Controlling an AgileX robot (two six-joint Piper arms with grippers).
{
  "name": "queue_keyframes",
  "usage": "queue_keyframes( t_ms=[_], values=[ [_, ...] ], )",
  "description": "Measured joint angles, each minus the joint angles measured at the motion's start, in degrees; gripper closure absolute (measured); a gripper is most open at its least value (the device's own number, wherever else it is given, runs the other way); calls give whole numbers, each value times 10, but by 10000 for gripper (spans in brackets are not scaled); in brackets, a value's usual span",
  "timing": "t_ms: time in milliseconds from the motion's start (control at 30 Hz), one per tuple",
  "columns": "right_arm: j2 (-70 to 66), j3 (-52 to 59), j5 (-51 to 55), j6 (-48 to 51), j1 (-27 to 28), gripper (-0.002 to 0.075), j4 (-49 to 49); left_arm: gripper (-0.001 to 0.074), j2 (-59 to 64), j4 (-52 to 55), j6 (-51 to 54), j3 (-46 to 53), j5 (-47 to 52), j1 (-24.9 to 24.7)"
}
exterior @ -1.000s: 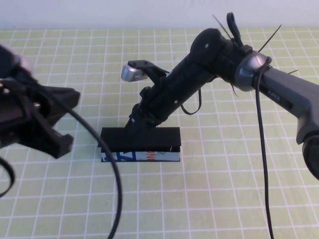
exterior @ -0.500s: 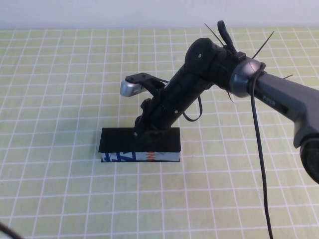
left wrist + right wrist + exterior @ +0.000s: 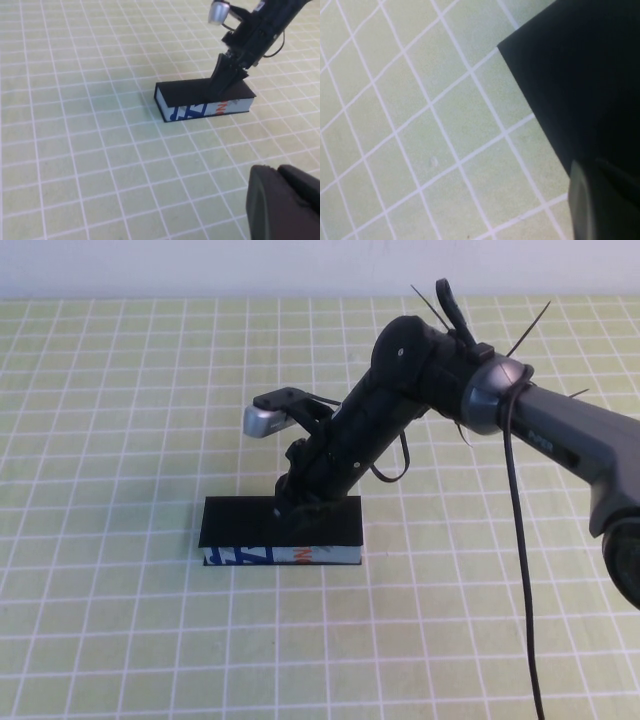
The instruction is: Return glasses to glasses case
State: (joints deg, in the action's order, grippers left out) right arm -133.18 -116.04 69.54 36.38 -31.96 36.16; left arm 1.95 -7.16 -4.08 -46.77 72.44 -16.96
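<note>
Black case (image 3: 281,531) lying shut and flat on the grid-lined tabletop (image 3: 120,440), lid down, light-blue front edge with dark-blue and orange markings turned toward the robot; glasses nowhere visible. Right gripper (image 3: 293,505) down on the case's lid, tips touching the black top right of its middle, fingers seemingly pressed together, nothing visibly pinched. Left gripper (image 3: 287,200) only a dark bulk in its own wrist view, well apart from the case, fingers impossible to tell
</note>
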Motion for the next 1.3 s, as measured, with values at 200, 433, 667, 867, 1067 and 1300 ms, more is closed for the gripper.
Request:
queue_keyframes(
  t_ms=[200,433,667,867,1067,1300],
  values=[
    [-4,0,0,0,0,743,-2,738,-16,10,-20,58,5,0],
    [8,1,0,0,-1,743,-11,738,-16,33,-12,89,-60,0],
    [136,5,-17,-62,-1,743,-87,738,-16,72,4,140,-182,0],
    [307,5,-44,-181,-1,743,-252,738,-16,77,8,205,-246,0],
    [451,5,-14,-241,-1,743,-362,738,-16,77,8,253,-319,0],
    [585,100,14,-245,-1,743,-365,738,-16,77,8,298,-385,0]
  ],
)
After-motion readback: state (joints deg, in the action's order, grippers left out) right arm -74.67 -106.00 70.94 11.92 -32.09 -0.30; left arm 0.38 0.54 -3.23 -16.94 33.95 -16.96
